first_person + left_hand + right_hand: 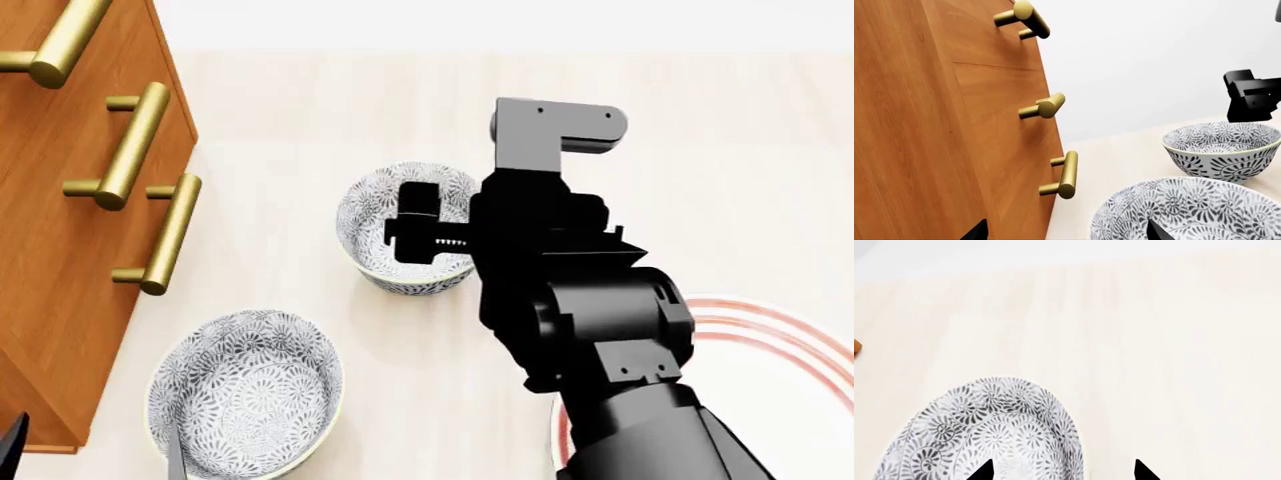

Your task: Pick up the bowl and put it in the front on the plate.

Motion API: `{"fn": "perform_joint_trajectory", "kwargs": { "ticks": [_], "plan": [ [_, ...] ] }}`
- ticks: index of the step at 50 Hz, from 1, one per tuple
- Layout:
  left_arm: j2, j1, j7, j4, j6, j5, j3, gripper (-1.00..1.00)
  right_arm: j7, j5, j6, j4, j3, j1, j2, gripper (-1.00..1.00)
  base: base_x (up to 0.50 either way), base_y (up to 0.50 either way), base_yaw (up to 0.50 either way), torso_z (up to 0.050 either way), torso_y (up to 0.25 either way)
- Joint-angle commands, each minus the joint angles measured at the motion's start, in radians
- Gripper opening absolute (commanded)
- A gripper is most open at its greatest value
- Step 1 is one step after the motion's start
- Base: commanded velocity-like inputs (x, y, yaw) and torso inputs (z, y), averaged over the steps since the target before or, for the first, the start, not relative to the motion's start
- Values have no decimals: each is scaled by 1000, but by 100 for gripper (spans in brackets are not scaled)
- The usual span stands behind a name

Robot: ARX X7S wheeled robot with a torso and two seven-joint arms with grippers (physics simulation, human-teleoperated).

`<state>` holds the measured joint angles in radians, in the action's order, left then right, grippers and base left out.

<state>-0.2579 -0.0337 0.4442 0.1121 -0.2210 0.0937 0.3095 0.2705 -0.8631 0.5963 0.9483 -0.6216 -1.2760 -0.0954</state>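
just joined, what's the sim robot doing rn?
The right gripper is hovering over the rim of the farther patterned bowl; the jaws look open and the bowl sits on the light tabletop. The left gripper hovers open at the nearer bowl, beside the wooden drawer cabinet. The red-ringed plate lies at the right, partly hidden by the right arm, with no bowl visible on it.
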Motion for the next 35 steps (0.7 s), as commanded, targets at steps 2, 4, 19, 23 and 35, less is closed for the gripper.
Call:
{"fn": "perform_joint_trajectory", "kwargs": {
  "ticks": [2,4,19,23,35],
  "plan": [
    [6,4,-4,0,8,4,-7,100,0,-11,20,-36,13,24,2,100,0,0,0,0,0],
    [5,4,-3,1,9,3,-7,100,-2,-12,17,-31,13,25,4,100,0,0,0,0,0],
    [1,9,-5,-8,16,-3,4,100,2,-36,22,-26,25,41,9,100,0,0,0,0,0],
    [-1,11,-7,-11,18,-6,7,100,-2,-39,17,-14,26,39,13,100,0,0,0,0,0],
    [-4,13,-5,-10,23,-9,13,100,3,-61,25,-14,36,47,14,100,0,0,0,0,0]
  ]
}}
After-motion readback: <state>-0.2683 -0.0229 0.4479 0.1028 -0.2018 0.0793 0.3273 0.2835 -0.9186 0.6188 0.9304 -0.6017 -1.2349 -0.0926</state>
